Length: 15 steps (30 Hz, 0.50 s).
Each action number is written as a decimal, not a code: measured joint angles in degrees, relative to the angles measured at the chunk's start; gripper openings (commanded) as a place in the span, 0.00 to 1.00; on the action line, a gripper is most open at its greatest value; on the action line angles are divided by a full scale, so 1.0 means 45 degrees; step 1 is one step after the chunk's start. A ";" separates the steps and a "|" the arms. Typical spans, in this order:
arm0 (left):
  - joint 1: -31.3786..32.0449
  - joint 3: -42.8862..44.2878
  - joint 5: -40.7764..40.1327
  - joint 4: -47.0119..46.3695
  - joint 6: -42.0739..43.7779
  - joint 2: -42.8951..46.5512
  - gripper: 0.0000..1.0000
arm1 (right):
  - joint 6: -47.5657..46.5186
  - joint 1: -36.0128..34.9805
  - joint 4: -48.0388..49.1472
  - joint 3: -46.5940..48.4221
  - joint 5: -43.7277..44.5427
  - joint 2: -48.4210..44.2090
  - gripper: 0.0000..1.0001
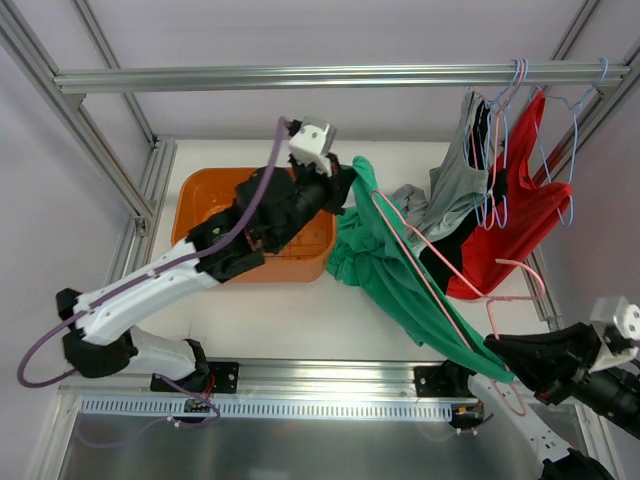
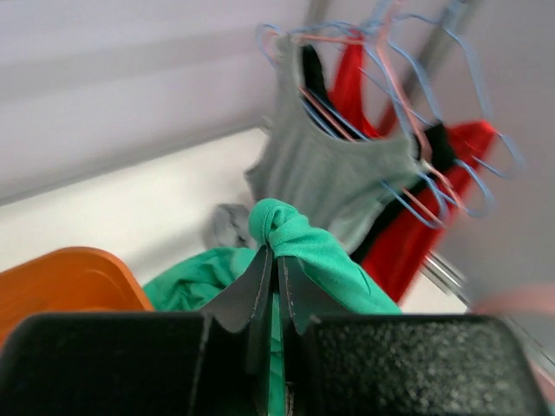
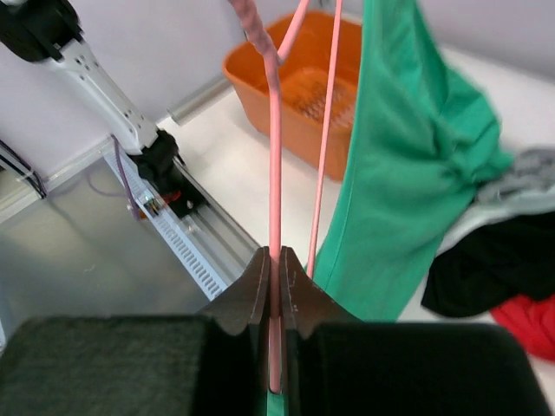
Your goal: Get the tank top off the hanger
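Note:
The green tank top (image 1: 400, 285) hangs stretched on a pink hanger (image 1: 521, 265) between my two arms, above the table. My left gripper (image 1: 345, 190) is shut on a bunched strap at the garment's upper end, next to the orange basket. In the left wrist view the green tank top (image 2: 321, 251) bulges out just past the left gripper (image 2: 276, 253). My right gripper (image 1: 495, 345), low at the right, is shut on the hanger's wire. In the right wrist view the pink hanger (image 3: 275, 156) runs straight up from the right gripper (image 3: 275, 253), with the tank top (image 3: 408, 156) draped to its right.
An orange basket (image 1: 205, 200) stands on the table behind the left arm. A grey top (image 1: 465, 180) and a red garment (image 1: 520, 210) hang on wire hangers from the overhead rail (image 1: 300, 76) at the back right. Black cloth (image 3: 494, 260) hangs between them.

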State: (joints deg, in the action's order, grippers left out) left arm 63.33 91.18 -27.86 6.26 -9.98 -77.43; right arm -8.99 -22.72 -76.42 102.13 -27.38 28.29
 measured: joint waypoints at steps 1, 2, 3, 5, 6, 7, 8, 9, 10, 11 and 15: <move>0.0005 -0.0413 0.0345 0.0087 -0.0063 0.0515 0.00 | -0.0024 -0.0010 0.0282 0.0141 -0.0165 -0.0092 0.00; 0.0000 -0.1010 0.0971 0.0024 -0.0175 0.1200 0.00 | -0.0034 -0.0010 0.0588 0.0223 -0.0311 -0.0204 0.00; 0.0000 -0.1608 0.1569 0.0078 -0.0311 0.1928 0.00 | -0.0058 -0.0010 0.0933 0.0253 -0.0442 -0.0330 0.00; 0.0000 -0.2463 0.2390 0.0097 -0.0529 0.3181 0.00 | -0.0112 -0.0015 0.1656 0.0180 -0.0816 -0.0554 0.00; 0.0000 -0.2958 0.2900 0.0107 -0.0675 0.3939 0.00 | -0.0097 -0.0015 0.2220 0.0000 -0.1083 -0.0719 0.00; 0.0000 -0.3269 0.3240 0.0214 -0.0782 0.4537 0.00 | -0.0019 -0.0015 0.2900 -0.0355 -0.1287 -0.0913 0.00; 0.0000 -0.3483 0.3687 0.0403 -0.0908 0.5129 0.00 | 0.0039 -0.0015 0.3730 -0.0821 -0.1462 -0.1185 0.00; 0.0000 -0.3619 0.4197 0.0597 -0.1005 0.5620 0.00 | 0.0316 -0.0015 0.4648 -0.1370 -0.1622 -0.1447 0.00; -0.0005 -0.3682 0.4760 0.0816 -0.1088 0.6008 0.00 | 0.0631 -0.0015 0.5513 -0.1870 -0.1719 -0.1642 0.00; 0.0000 -0.3696 0.5323 0.0976 -0.1161 0.6300 0.00 | 0.0996 -0.0015 0.6499 -0.2351 -0.1763 -0.1763 0.00; 0.0000 -0.4226 0.8340 0.1282 -0.1413 0.6819 0.00 | 0.2696 0.0034 1.0783 -0.3910 -0.1540 -0.1452 0.00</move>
State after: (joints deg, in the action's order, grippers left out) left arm 63.33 72.16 9.67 12.03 -16.34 -46.74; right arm 3.14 -22.57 -27.90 84.53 -34.30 21.76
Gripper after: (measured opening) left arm 0.012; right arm 0.049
